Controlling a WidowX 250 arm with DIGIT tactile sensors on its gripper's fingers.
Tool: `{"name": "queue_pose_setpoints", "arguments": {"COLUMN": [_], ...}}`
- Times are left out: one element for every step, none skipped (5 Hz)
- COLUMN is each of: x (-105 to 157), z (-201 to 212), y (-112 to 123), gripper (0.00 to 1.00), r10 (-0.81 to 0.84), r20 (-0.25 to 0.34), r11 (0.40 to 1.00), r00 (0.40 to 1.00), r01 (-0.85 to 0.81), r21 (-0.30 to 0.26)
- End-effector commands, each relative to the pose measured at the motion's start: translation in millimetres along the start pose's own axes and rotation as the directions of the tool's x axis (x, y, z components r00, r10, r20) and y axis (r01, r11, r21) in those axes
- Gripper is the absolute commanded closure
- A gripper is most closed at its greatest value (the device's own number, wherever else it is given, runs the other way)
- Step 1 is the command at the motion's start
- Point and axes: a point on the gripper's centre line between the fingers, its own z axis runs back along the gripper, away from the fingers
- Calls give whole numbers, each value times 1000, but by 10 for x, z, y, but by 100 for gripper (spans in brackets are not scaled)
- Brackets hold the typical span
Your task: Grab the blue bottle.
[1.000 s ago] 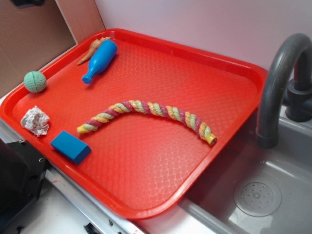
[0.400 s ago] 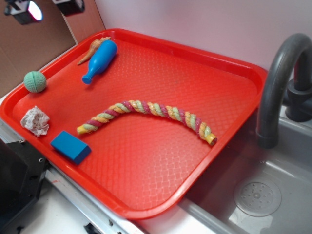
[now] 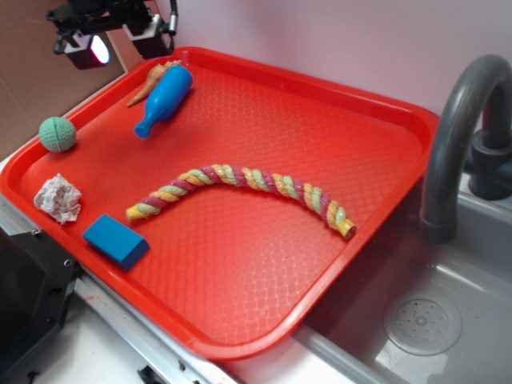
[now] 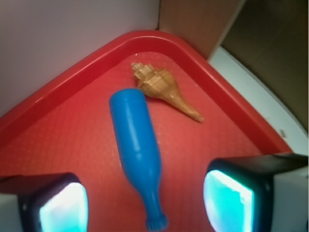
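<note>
A small glossy bright-blue plastic bottle, shaped like a bowling pin, lies on its side in the far left corner of a red textured plastic tray. Its fat body points toward the corner and its narrow neck with flared mouth points toward the tray's middle. Just beside it, on the corner side, lies an orange-tan spiral cone shell; in the wrist view the bottle and the shell are very close near the bottle's base, though actual contact cannot be judged.

The robot's fingers hang above the tray's far left corner, apart from the bottle. In the wrist view they stand spread wide, one finger at lower left and the other at lower right, with the bottle's neck seen between them and nothing held.

Elsewhere on the tray rest a pale green ribbed ball near the left rim, a crumpled whitish wad of paper below it, a flat blue rectangular block at the near edge, and a twisted multicoloured rope curving across the middle. To the right sit a grey sink basin and a dark grey curved faucet. No writing or labels can be read on any object.
</note>
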Motion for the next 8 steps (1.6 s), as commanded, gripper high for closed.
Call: {"name": "queue_pose_setpoints", "arguments": {"x": [146,151,83,54,69,6,-143,-439], "z": [-447,-610,-674,-660,-469,54,599,1126], "y": [-19,1,-41,-57,-37,-174,-295,-433], "gripper": [0,0,100,100,100,100,100,100], "r10": [-28,-46,-96,-79,-61,-175,-225,-322], "r20": [-7,-55,-84,-77,-73,-98,-74,-64], "r11": [998,998,995,997,998,985,973,939], "r00": [1000,997,992,994,995,980,972,945], "r01": [28,48,97,79,61,173,219,310], "r21": [57,35,18,4,6,-24,-77,-147]}}
